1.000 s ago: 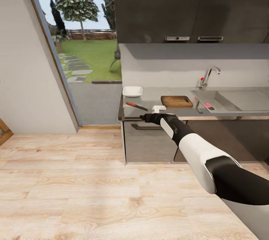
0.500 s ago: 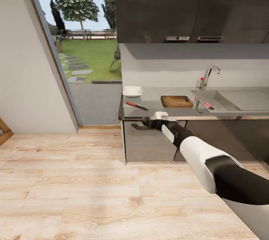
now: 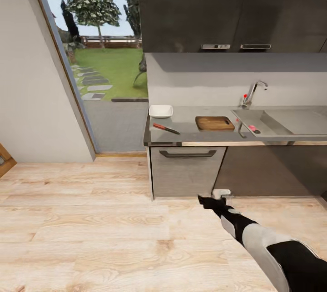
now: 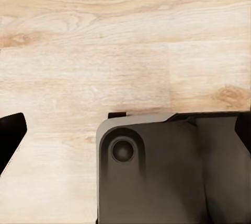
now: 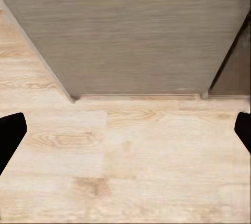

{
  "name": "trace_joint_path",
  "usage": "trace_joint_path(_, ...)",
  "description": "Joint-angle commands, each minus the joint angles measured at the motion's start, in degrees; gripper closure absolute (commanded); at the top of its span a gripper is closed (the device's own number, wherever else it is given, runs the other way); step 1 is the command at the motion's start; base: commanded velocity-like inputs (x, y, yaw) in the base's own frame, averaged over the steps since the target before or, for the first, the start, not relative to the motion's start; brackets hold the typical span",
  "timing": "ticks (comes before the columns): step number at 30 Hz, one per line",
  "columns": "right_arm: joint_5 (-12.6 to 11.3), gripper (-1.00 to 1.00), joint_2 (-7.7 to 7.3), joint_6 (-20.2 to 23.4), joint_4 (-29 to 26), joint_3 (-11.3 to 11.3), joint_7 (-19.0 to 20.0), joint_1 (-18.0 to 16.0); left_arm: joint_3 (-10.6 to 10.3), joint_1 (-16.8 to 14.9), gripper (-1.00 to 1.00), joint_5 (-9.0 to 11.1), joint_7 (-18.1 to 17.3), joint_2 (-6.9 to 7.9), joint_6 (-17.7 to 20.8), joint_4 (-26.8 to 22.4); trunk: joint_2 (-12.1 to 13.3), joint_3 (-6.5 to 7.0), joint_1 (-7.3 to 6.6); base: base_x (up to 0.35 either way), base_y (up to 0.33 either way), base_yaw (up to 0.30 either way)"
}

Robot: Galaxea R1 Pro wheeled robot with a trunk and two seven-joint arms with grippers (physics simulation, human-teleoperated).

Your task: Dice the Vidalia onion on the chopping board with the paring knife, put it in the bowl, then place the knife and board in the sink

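Note:
Across the wooden floor stands the countertop (image 3: 186, 121). On it lie the white bowl (image 3: 161, 111), the red-handled paring knife (image 3: 165, 128) and the brown chopping board (image 3: 215, 123). To their right is the steel sink (image 3: 290, 121), with the pinkish Vidalia onion (image 3: 253, 129) at its left end. My right gripper (image 3: 205, 200) hangs in front of the cabinet, drawn back from the counter. In the right wrist view the right gripper (image 5: 125, 132) is open over the floor and holds nothing. The left gripper (image 4: 125, 130) is open too, pointing down above my dark base (image 4: 167, 172).
A chrome faucet (image 3: 252, 93) with a red-tipped lever rises behind the sink. Dark wall cabinets (image 3: 227, 8) hang above. A drawer front with a handle (image 3: 187, 153) sits under the counter. A glass door (image 3: 104, 56) to the garden is at the left, beside a white wall.
My right arm has dropped from counter-edge height and drawn back in front of the cabinet, still well above the floor. The things on the counter have not moved.

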Motion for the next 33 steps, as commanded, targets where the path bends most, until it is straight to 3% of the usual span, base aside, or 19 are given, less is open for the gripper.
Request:
trace_joint_path(1, -0.6, -1.0, -0.34, -1.2, 0.1, 0.4, 0.2, 2.1, -0.1, 0.0, -1.0, 0.0, 0.0, 0.01, -0.1, -0.3, -0.1, -0.08, 0.04, 0.0, 0.0, 0.0)
trace_joint_path(6, -0.7, -1.0, -2.79, -9.2, 0.1, 0.4, 0.2, 12.4, -0.1, 0.0, -1.0, 0.1, 0.1, -0.09, 0.0, -3.6, -0.1, -0.08, 0.04, 0.0, 0.0, 0.0)
trace_joint_path(8, -0.8, -1.0, -3.98, -14.3, 0.1, 0.4, 0.1, 20.1, -0.1, 0.0, -1.0, 0.3, 0.1, -0.14, 0.0, -5.3, -0.1, -0.08, 0.04, 0.0, 0.0, 0.0)
trace_joint_path(10, -0.9, -1.0, -4.13, -16.6, 0.2, 0.4, 0.1, 23.8, -0.1, 0.0, -1.0, 0.3, 0.1, -0.17, 0.0, -5.6, -0.1, -0.08, 0.04, 0.0, 0.0, 0.0)
trace_joint_path(17, -1.1, -1.0, -3.35, -27.6, 0.3, 0.4, 0.0, 37.3, -0.1, 0.0, -1.0, 0.4, 0.0, 0.1, 0.0, -5.6, -0.1, -0.08, 0.04, 0.0, 0.0, 0.0)
trace_joint_path(21, -1.2, -1.0, -1.0, -34.5, 0.3, 0.4, -0.9, 46.0, -0.1, 0.0, -1.0, 0.4, 0.1, 0.74, -0.1, -5.5, -0.1, -0.08, 0.04, 0.0, 0.0, 0.0)
trace_joint_path(24, -1.3, -1.0, 0.36, -35.6, 0.3, 0.4, -3.9, 49.2, -0.1, 0.0, -1.0, 0.4, 0.1, 0.85, 0.0, -5.5, -0.1, -0.08, 0.04, 0.0, 0.0, 0.0)
trace_joint_path(27, -1.3, -1.0, 1.34, -35.2, 0.2, 0.2, -10.8, 50.7, 0.0, 0.0, -1.0, 0.4, 0.2, 0.92, 0.0, -5.5, -0.1, -0.08, 0.04, 0.0, 0.0, 0.0)
trace_joint_path(29, -1.5, -1.0, 1.62, -32.7, 0.0, -0.1, -15.3, 51.1, 0.0, 0.0, -1.0, 0.5, 0.7, 0.95, 0.0, -5.5, -0.1, -0.08, 0.04, 0.0, 0.0, 0.0)
trace_joint_path(33, -2.2, -1.0, 2.15, -27.0, -0.2, -0.5, -17.3, 51.3, 0.0, 0.0, -1.0, 1.4, 2.9, 1.35, -0.1, -5.5, -0.1, -0.08, 0.04, 0.0, 0.0, 0.0)
